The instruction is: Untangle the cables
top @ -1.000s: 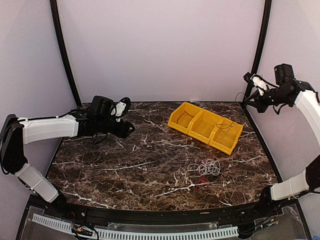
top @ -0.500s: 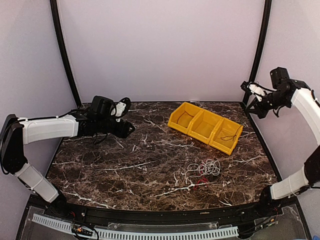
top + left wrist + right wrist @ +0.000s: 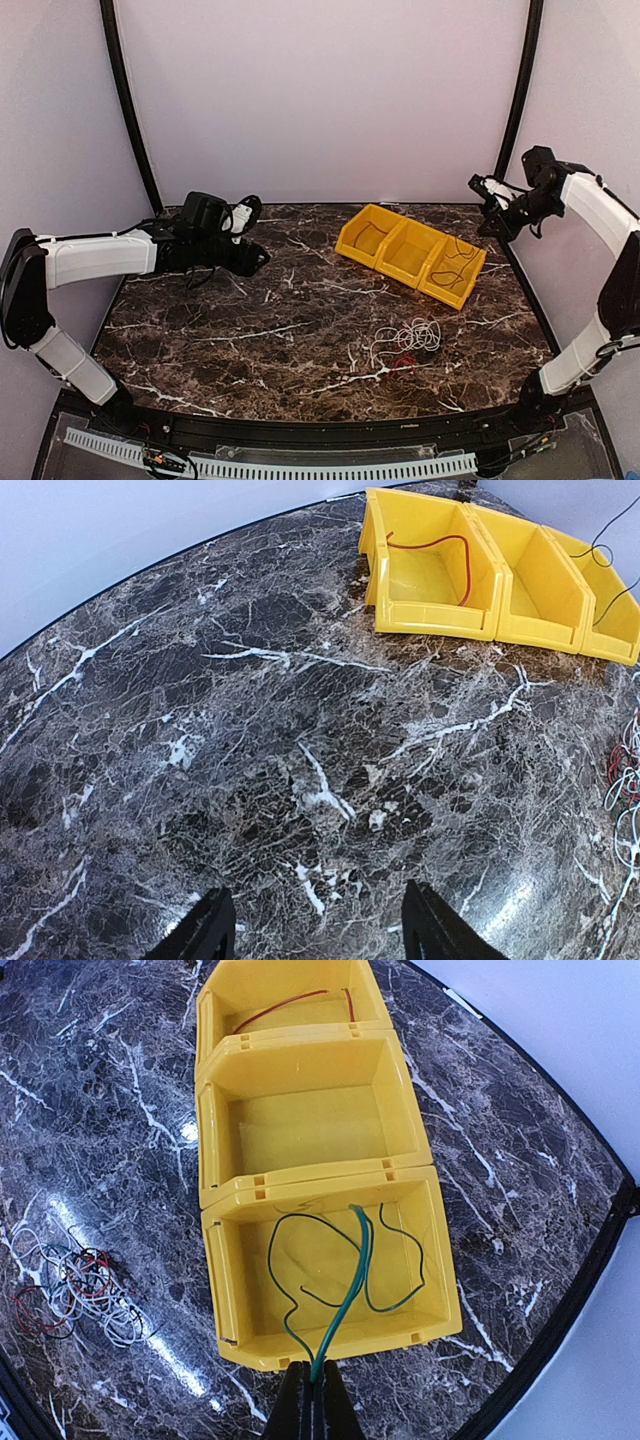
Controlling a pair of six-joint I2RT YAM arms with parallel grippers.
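Right gripper [image 3: 488, 191] has slid leftward and lower along the right edge of the overhead view since a second ago, closing in on the bins, while the left arm hasn't budged. Starting at the left of the overhead frame: the left gripper [image 3: 256, 258] hangs over the dark marble table [image 3: 250, 330], well apart from everything else. Its wrist view shows the two black fingertips spread wide at the bottom of the frame with nothing but bare stone between them [image 3: 320, 935], so it's released and holding nothing. Moving to centre, a row of three joined yellow bins [image 3: 384, 250] sits angled in the upper middle of the table. A red wire [image 3: 440, 542] curls inside the leftmost one, and the middle one shows only its yellow floor. Just below the bins, toward the lower centre-right, lies the tangle [image 3: 410, 340], white loops mixed with red and a bit of black, flat on the marble and touched by neither arm. On to the right: the rightmost bin holds the loops of a dark green wire [image 3: 345, 1290]. In the right wrist view that strand climbs straight out of the bin to the bottom centre of the frame, where the right gripper's fingers are clenched on it [image 3: 312, 1400]. The wire is pinched partway along up there and the rest is coiled on the bin floor.
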